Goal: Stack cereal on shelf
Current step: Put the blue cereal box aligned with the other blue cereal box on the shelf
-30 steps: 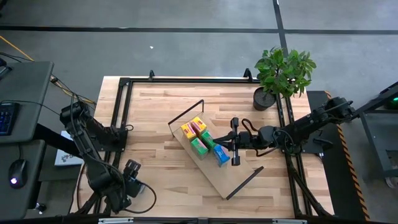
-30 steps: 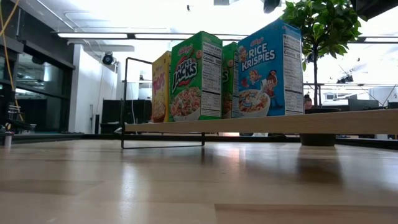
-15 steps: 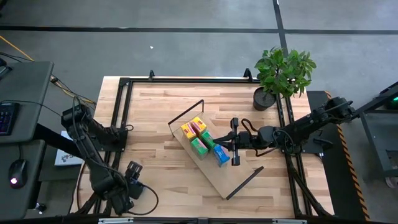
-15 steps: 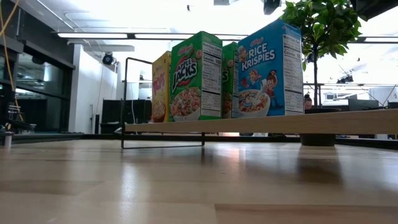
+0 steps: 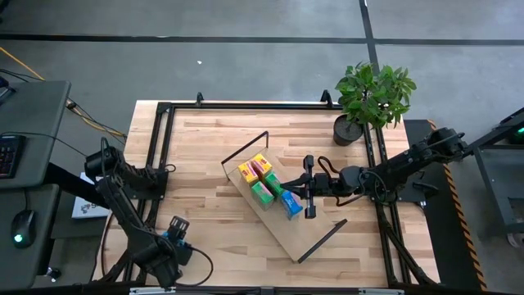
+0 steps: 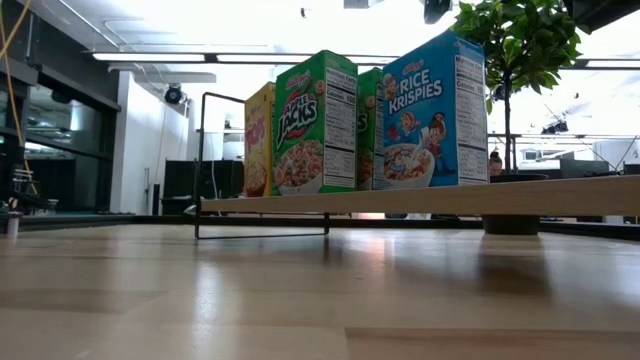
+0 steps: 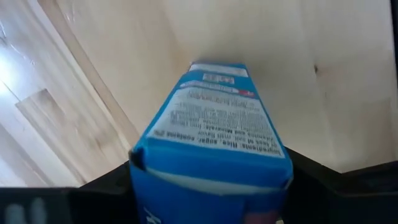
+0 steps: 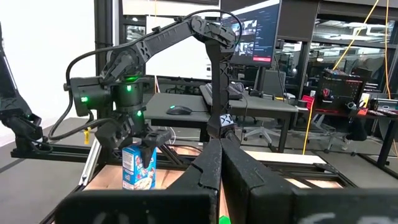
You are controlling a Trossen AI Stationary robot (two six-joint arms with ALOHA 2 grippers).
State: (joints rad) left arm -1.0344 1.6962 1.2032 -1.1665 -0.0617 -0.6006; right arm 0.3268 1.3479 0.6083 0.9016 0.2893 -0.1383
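The shelf [image 5: 304, 232], a light-wood board with black wire ends, lies slantwise mid-table. Several cereal boxes stand upright on it: yellow [image 6: 259, 140], green [image 6: 314, 125] and blue [image 6: 433, 112]. My right gripper [image 5: 286, 194] reaches in from the table's right, its shut fingers [image 8: 219, 163] over the boxes on the shelf [image 5: 278, 192]. My left gripper [image 5: 173, 233] is near the table's near-left corner, shut on another blue cereal box [image 7: 214, 134], which also shows upright in the right wrist view [image 8: 138, 168]. My left gripper pinches the blue box between its two fingers, one on each broad face near the top end [image 7: 208, 168]. The fingers [image 8: 149, 142] come from above, pointing down, and the box stands upright below them. Whether its bottom rests on the table I cannot tell. My right gripper is over the shelf's boxes; whether it touches one I cannot tell.
A potted plant [image 5: 372, 98] stands at the table's far right corner. A black frame rail [image 5: 160, 147] runs along the table's edges. Bare tabletop [image 5: 209, 188] lies between the left gripper and the shelf. Desks and monitors [image 8: 249, 31] fill the room behind.
My left arm has come down a little toward the table, carrying its gripper and the blue box with it. The right arm, the shelf and the boxes on it have kept still.
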